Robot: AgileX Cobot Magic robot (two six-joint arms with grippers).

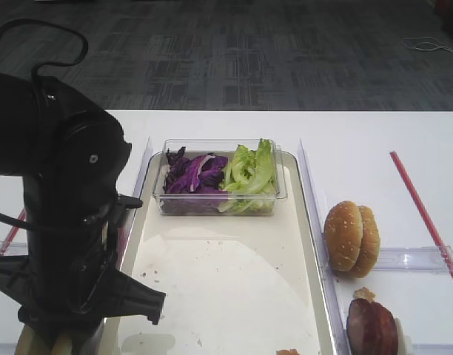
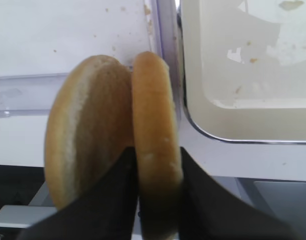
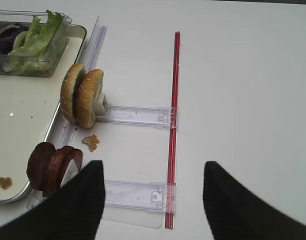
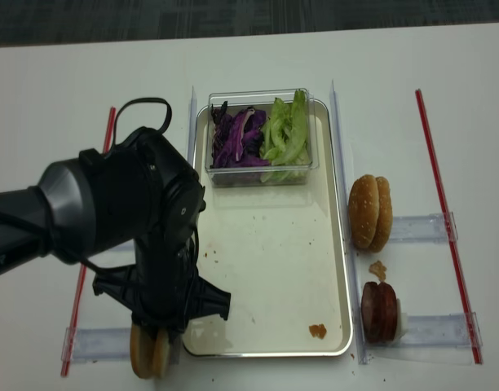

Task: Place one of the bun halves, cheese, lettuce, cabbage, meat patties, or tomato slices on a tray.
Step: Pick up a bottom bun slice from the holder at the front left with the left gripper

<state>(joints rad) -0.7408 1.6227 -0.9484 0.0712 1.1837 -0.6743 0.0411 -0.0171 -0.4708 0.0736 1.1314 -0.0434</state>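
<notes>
Tan-crusted and standing on edge, two bun halves [image 2: 110,135] sit side by side in a clear rack just left of the tray [image 2: 233,135], near its bottom corner. The left gripper [image 2: 155,200] has its dark fingers [image 2: 118,195] pressed against both faces of the right-hand half, so it is clamped on that one bun half while its neighbour leans against it, untouched by the pads. In the overhead view the buns [image 4: 150,350] peek out beneath the bulky left arm [image 4: 143,220].

The step in hand looks like the pick: grip made, lift not yet begun. The next move calls for raising the half straight up out of the rack (so the neighbour is not dragged along), carrying it right over the silvery rim and setting it on the bare cream floor of the tray [image 1: 212,281], short of the clear tub [image 1: 219,207] holding cabbage [image 1: 193,174] and lettuce [image 1: 250,171].

The right gripper [image 3: 150,192] hangs with jaws spread wide and nothing between them, above the table beside the meat patties [image 3: 50,167].
</notes>
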